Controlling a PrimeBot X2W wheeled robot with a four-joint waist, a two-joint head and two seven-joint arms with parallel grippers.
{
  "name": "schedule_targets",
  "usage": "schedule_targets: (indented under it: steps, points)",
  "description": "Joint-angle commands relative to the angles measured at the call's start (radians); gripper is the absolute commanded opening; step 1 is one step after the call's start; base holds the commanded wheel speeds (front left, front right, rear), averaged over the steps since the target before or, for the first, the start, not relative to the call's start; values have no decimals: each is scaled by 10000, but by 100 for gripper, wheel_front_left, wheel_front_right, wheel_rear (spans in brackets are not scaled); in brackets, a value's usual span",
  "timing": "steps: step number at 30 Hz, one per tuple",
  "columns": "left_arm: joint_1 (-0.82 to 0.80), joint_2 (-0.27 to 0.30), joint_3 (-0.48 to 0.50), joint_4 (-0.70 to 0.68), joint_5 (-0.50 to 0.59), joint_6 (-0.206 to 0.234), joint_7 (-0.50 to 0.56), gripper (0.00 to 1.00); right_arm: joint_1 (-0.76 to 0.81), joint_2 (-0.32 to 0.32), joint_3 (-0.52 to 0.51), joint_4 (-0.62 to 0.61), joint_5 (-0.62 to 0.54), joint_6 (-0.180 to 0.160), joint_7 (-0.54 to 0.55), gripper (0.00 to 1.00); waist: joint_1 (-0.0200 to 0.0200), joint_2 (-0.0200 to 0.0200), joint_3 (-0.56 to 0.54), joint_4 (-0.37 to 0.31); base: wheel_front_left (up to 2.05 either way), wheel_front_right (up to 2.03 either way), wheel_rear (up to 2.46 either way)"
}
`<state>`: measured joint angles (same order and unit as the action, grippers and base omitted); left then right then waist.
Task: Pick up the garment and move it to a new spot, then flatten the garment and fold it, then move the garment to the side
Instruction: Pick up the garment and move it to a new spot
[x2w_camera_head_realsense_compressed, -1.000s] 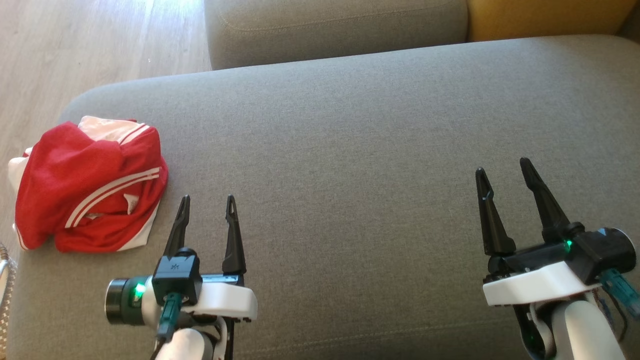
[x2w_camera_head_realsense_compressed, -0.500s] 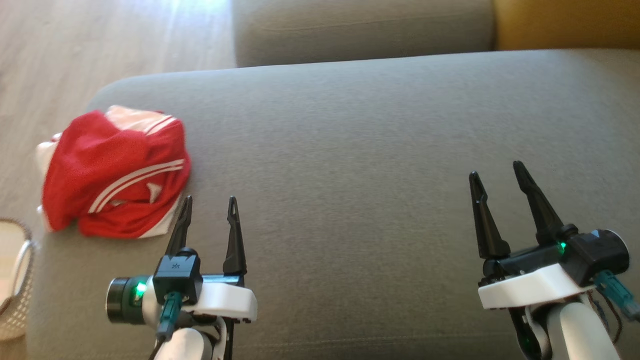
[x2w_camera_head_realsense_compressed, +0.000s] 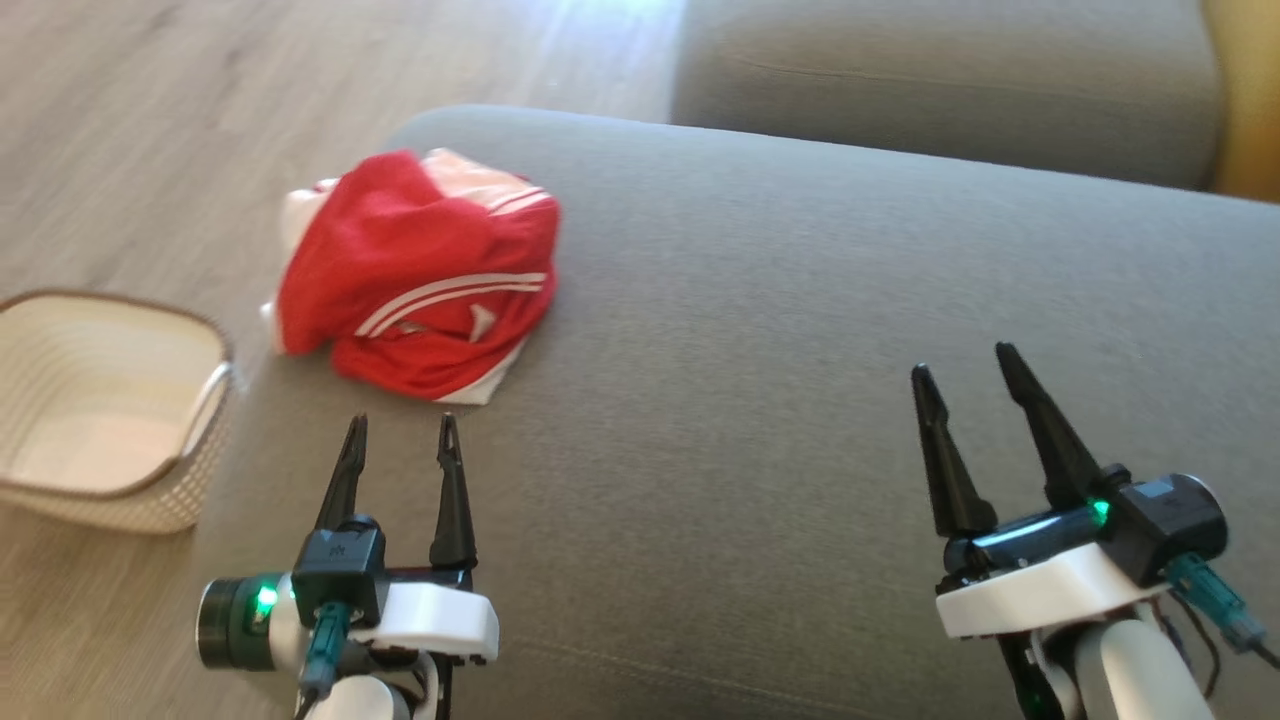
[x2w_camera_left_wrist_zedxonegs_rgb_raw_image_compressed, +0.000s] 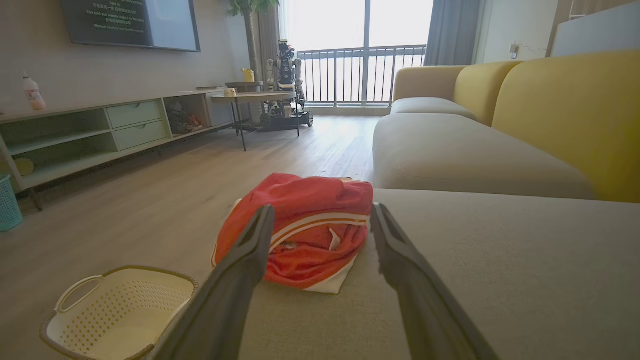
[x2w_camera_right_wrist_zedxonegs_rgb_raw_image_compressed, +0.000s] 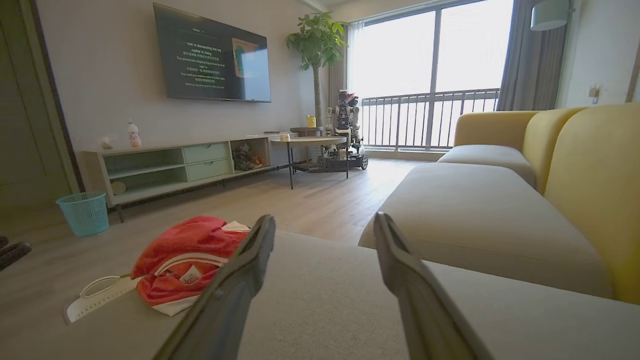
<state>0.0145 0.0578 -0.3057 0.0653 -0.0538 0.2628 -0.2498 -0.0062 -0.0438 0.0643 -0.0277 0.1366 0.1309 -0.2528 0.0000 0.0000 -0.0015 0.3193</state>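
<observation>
Grey sofa cushion (x2w_camera_head_realsense_compressed: 780, 330) below, wooden floor (x2w_camera_head_realsense_compressed: 150, 120) and cream basket (x2w_camera_head_realsense_compressed: 130, 510) off its left edge. Red-and-white garment (x2w_camera_head_realsense_compressed: 420, 270) crumpled at far left corner. Just short of it, left gripper (x2w_camera_head_realsense_compressed: 400, 420), jaws parted, empty; right gripper (x2w_camera_head_realsense_compressed: 960, 360) well apart, likewise spread.

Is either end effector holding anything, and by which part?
Nothing is held. The left end effector and right end effector are open and empty; the garment lies apart on the cushion.
</observation>
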Motion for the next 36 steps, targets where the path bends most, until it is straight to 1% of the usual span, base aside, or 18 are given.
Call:
schedule_targets:
  steps: [1, 8, 17, 21, 29, 32, 36]
  points:
    - [-331, -35, 353, -363, 127, -37, -120, 100, -179, -64, 289, -271, 61, -2, -90, 100, 0, 0, 12, 505, 0, 0, 0]
    - [-285, -57, 258, -430, 70, -41, -120, 100, -203, -64, 617, -189, 34, -2, -90, 100, 0, 0, 78, 1308, 0, 0, 0]
    - [-219, -67, 314, -386, 88, -21, -120, 100, -190, -64, 815, -90, 57, -2, -90, 100, 0, 0, -101, 1604, 0, 0, 0]
    - [-157, -70, 392, -379, 2, 98, -120, 100, -146, -64, 865, -79, 74, -2, -90, 100, 0, 0, -187, 1630, 0, 0, 0]
    - [-153, -72, 553, -387, 34, 84, -120, 100, -99, -64, 919, -57, 109, -2, -90, 100, 0, 0, -140, 1502, 0, 0, 0]
    - [-194, -73, 708, -436, 11, 84, -120, 100, -119, -64, 814, -107, 119, -2, -90, 100, 0, 0, 49, 1362, 0, 0, 0]
    - [-566, -32, 959, -435, 71, -20, -120, 100, -335, -64, 717, -309, -273, -2, -90, 100, 0, 0, 747, 1054, 0, 0, 0]
